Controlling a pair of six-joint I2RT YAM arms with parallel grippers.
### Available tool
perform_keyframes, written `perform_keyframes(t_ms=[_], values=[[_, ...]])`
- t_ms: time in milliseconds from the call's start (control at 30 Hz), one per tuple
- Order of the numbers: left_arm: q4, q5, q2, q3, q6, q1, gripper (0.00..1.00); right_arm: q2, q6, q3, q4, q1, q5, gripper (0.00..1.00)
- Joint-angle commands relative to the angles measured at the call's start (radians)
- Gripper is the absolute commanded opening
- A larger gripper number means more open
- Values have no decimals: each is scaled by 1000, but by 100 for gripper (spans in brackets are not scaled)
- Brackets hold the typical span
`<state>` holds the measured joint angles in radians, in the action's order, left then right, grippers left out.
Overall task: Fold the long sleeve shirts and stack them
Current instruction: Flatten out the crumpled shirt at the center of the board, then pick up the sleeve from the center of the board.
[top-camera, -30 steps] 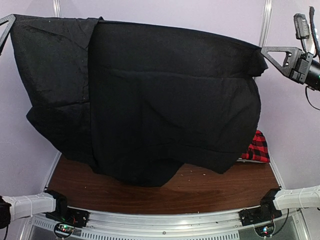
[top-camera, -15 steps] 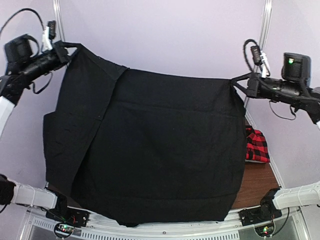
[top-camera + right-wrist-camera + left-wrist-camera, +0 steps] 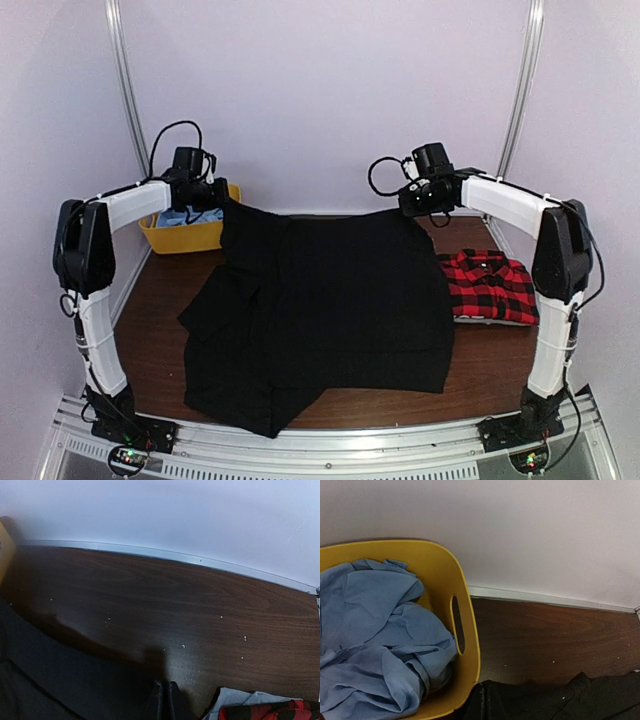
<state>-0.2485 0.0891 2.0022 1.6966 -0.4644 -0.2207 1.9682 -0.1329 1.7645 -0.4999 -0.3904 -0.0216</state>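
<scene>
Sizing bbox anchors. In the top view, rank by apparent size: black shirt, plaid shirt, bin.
1. black shirt, largest by far.
2-3. plaid shirt and bin look about alike. The bin sits farther back and is partly hidden, so I won't rank them.

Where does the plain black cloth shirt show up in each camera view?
Top external: the plain black cloth shirt lies spread across the middle of the table.
Left wrist: its cloth runs along the bottom edge, right of the yellow plastic bin.
Right wrist: it fills the lower left corner.
Shared landmark: the brown wooden table, seen in all three views.
</scene>
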Motion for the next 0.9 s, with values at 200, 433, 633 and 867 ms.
perform_keyframes(t_ms=[200, 433, 633, 867], values=[[111, 72, 83, 107, -9, 27, 36, 53, 41, 134, -22, 18, -99, 61], [162, 115, -49, 35, 14, 44, 79, -239, 22, -191, 47, -24, 3, 66], [162, 248, -255, -166, -19, 42, 84, -422, -31, -467, 77, -178, 79, 68], [152, 211, -548, -608, -35, 0, 85, -549, -150, -714, 143, -349, 95, 69]])
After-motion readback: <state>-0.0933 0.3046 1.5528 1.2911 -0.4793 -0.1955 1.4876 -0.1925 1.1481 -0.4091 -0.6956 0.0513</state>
